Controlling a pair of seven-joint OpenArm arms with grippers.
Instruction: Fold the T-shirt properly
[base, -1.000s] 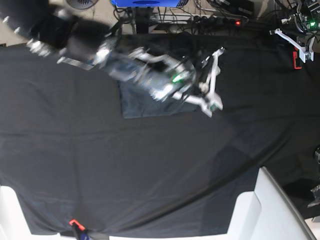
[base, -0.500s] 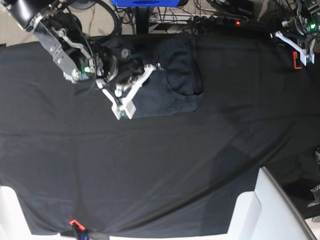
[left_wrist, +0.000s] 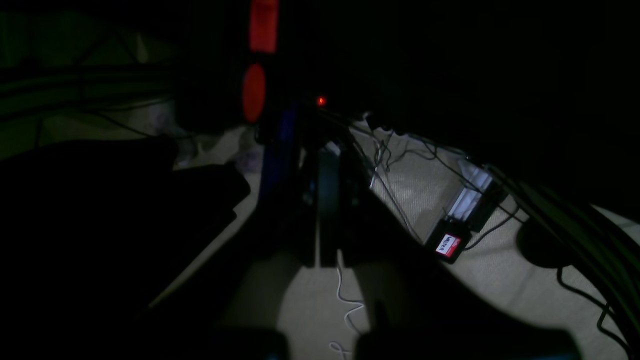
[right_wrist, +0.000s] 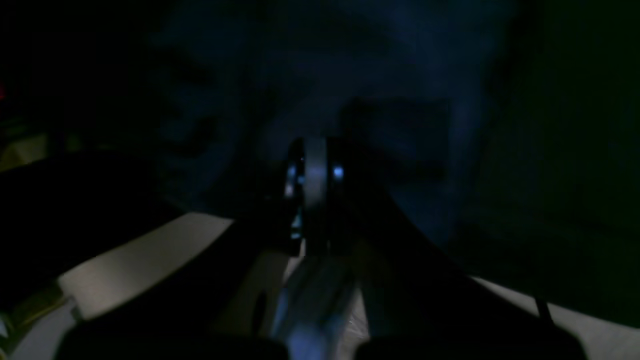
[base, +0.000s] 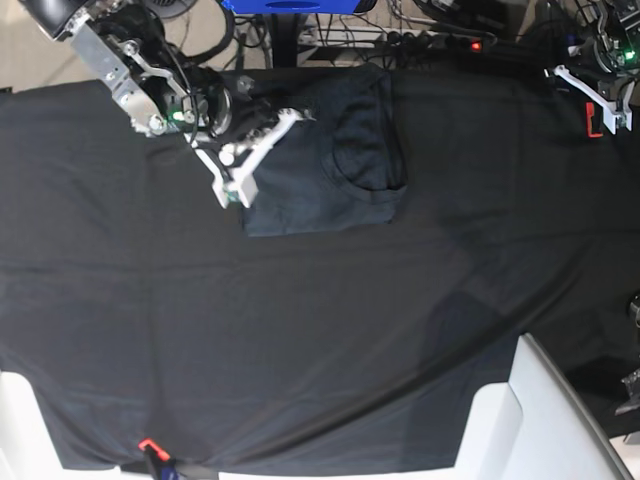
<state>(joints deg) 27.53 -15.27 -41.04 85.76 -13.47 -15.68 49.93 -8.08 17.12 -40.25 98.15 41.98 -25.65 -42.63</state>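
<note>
A black cloth covers the table, with tangled cables on pale floor behind.

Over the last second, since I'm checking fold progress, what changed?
The right claw swept from the T-shirt's right edge back across it to the left edge, uncovering the folded shirt, and closed with nothing in it. The shirt and the left claw stayed put.
</note>
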